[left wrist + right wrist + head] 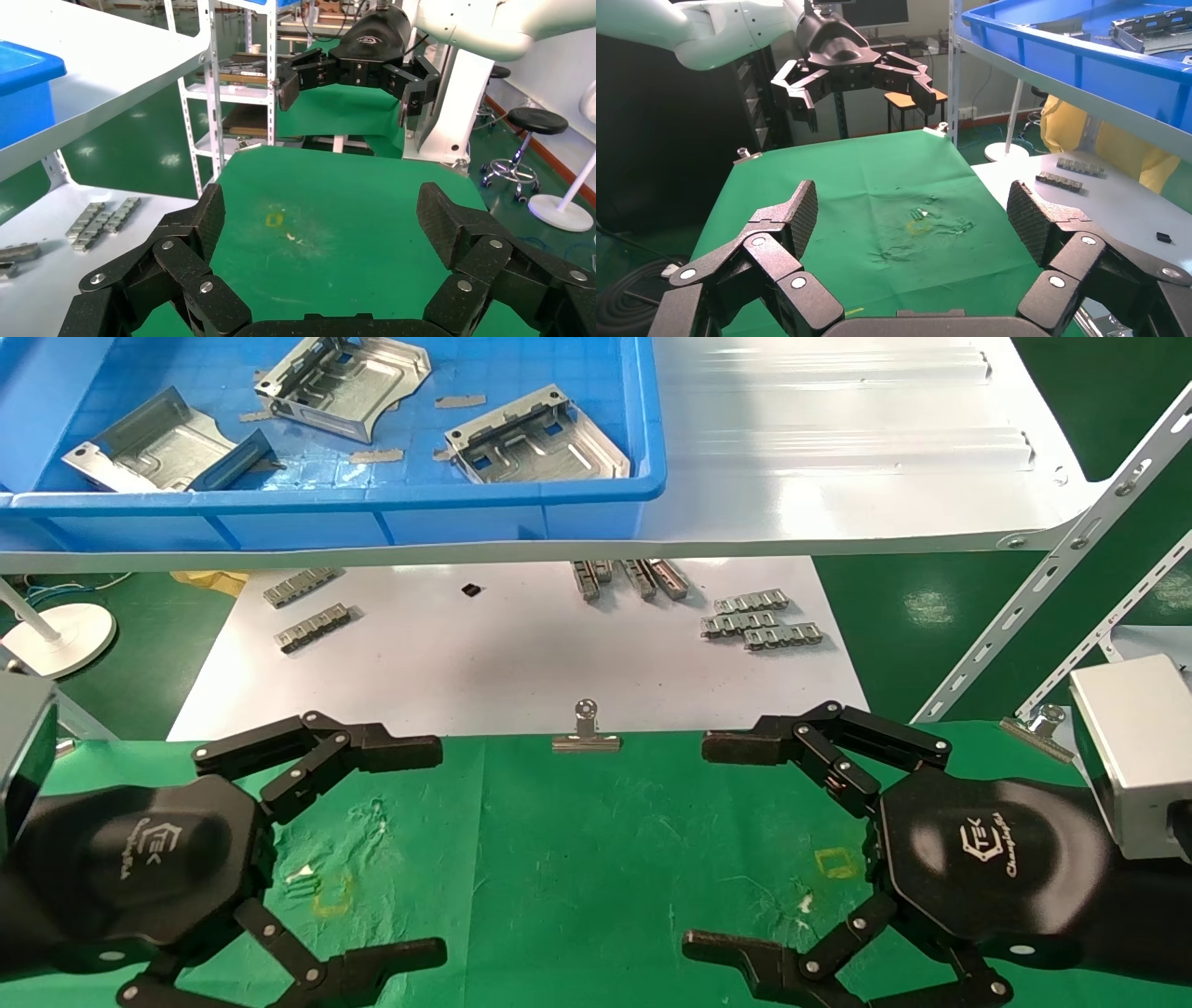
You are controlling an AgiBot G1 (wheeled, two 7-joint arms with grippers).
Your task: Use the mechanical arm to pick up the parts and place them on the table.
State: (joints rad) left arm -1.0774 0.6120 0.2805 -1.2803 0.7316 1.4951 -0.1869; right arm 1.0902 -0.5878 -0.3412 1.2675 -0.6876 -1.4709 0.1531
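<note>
Glossy dark green floor (941, 617) at right of the head view. White round lamp base (58, 637) at left edge. White perforated shelving frame (211, 91) upper centre of the left wrist view; black stool (534, 126) at right. Orange-topped stool (909, 102) upper centre of the right wrist view.

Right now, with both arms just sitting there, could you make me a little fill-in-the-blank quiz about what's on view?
1. The metal parts lie inside a ____ bin on the white shelf.
2. The number of metal parts in that bin is ____.
3. The left pincer and right pincer both hover over the ____ cloth of the table, with nothing in them.
4. The fingers of both pincers are spread ____.

Missing words: blue; three; green; open
</note>
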